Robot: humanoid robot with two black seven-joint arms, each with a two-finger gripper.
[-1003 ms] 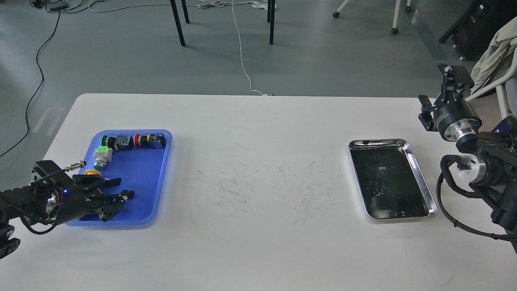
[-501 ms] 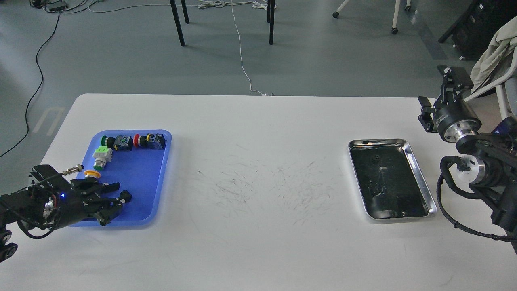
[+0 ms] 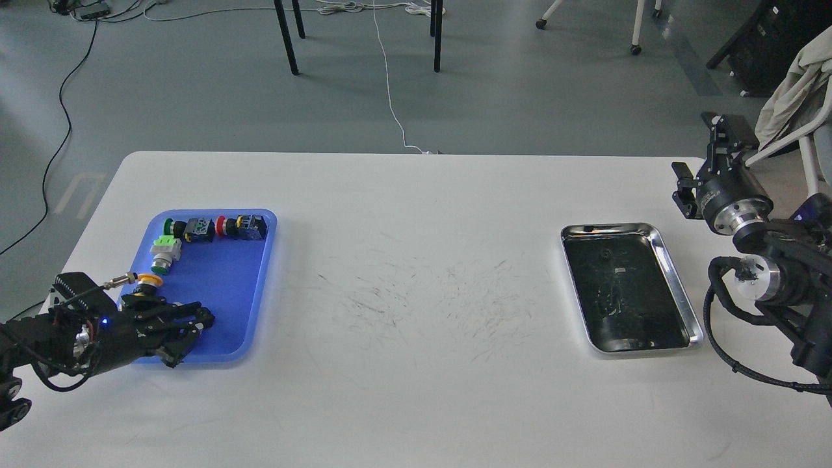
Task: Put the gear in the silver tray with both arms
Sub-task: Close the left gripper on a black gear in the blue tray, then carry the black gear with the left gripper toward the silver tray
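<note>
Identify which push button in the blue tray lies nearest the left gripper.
The yellow-capped push button, just beyond the left gripper; the green and red buttons sit farther back in the blue tray.

Left gripper (image 3: 195,320) low, jaws nearly closed, right gripper (image 3: 705,153) raised

Under the left gripper (image 3: 195,318), the blue tray (image 3: 231,292) looks like smooth, matt plastic; far off, the silver tray (image 3: 676,273) gleams, polished metal on the scuffed white table (image 3: 416,312).

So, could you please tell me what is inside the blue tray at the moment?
The blue tray holds push-button switches along its far edge, a green-capped one and a red-capped one. The left gripper covers its near-left corner.
</note>
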